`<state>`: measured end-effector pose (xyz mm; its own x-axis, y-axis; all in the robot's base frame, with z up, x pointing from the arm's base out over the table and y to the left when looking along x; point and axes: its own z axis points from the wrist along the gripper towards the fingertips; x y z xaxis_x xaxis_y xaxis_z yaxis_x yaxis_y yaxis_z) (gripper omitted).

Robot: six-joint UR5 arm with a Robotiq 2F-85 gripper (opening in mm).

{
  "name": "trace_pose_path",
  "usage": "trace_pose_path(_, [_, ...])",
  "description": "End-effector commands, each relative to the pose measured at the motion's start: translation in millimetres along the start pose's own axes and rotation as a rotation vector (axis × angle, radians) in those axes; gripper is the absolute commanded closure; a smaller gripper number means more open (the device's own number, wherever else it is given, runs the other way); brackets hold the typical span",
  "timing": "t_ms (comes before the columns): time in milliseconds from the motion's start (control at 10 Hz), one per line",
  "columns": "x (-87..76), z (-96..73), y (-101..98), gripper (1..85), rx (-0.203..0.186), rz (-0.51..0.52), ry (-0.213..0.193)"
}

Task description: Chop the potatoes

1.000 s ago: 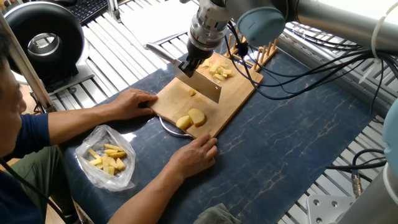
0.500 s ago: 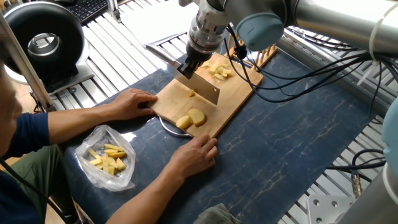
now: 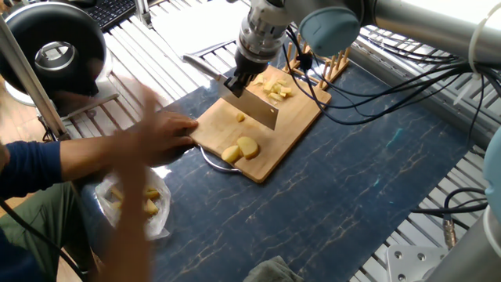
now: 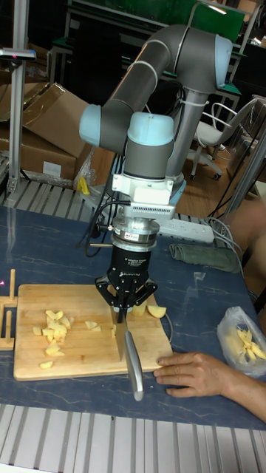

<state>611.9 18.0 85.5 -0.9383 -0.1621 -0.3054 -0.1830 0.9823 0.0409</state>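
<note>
Fixed view shows the dark blue marbled desk filling most of the frame, with the grey robot arm reaching in from the upper right. A person sits at the left edge; one hand rests against the left edge of the wooden cutting board at centre frame, while the other forearm sweeps through the lower left as a blur. The board lies diagonally, its lower edge overlapping a metal ring. A black round fan-like device occupies the upper left. A clear plastic bag with yellow pieces lies lower left, partly behind the blurred arm.

The claw is closed on the blade near the silver handle of a cleaver, whose blade is tilted just above the board's middle. In the tall fixed view the claw points straight down with its fingers pinching the blade near the handle, and the cleaver runs toward the bottom of the frame.

The potatoes are on the board: two larger rounded chunks near its lower corner, one small bit beside the blade, and a heap of small cut pieces near its upper end.
</note>
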Motion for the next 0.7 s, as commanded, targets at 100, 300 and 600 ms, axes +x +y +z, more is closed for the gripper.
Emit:
trace_pose_path(100, [-1.1, -6.1, 3.9, 84.7, -0.016, 0.014, 0.001])
trace_pose_path(300, [-0.2, -4.9, 4.3, 84.7, -0.013, 0.015, 0.001])
trace_pose_path(600, [-0.4, 0.8, 3.6, 84.7, -0.006, 0.015, -0.005])
